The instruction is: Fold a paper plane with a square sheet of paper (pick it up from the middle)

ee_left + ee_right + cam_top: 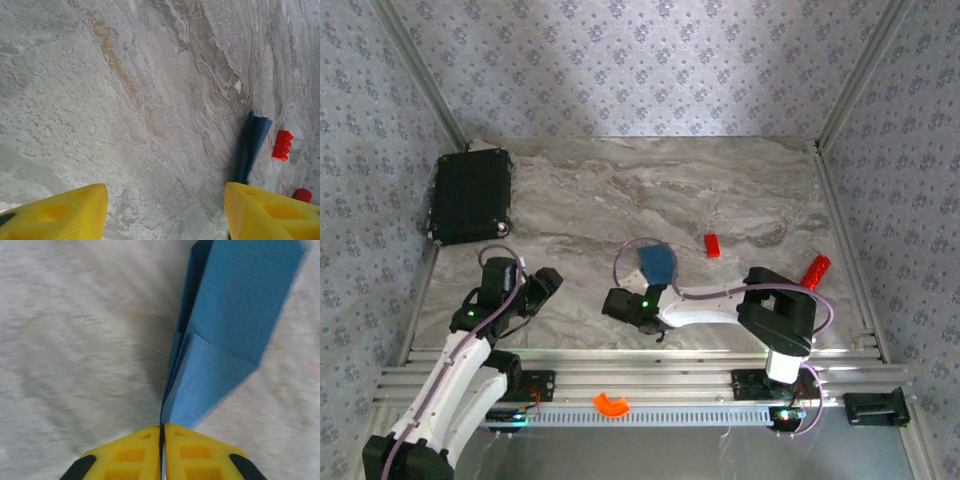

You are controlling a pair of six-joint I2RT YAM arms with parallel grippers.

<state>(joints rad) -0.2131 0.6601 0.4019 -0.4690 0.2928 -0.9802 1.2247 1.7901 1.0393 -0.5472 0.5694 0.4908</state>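
Note:
The square sheet of paper stands folded into a layered dark blue paper plane [658, 260] near the middle of the marble table. In the right wrist view the paper plane [235, 315] fans upward from its narrow end, where my right gripper [162, 429] is shut on the centre fold. From above, the right gripper [655, 285] sits just in front of the paper. My left gripper [545, 283] hovers to the left, apart from it. Its yellow fingers stand open over bare marble [165, 200], and the blue paper [252, 140] shows edge-on beyond the right finger.
A black case [470, 195] lies at the back left corner. A small red block [712, 245] and a red cylinder [815, 270] lie to the right of the paper. An orange curved piece [612, 404] rests on the front rail. Patterned walls enclose the table.

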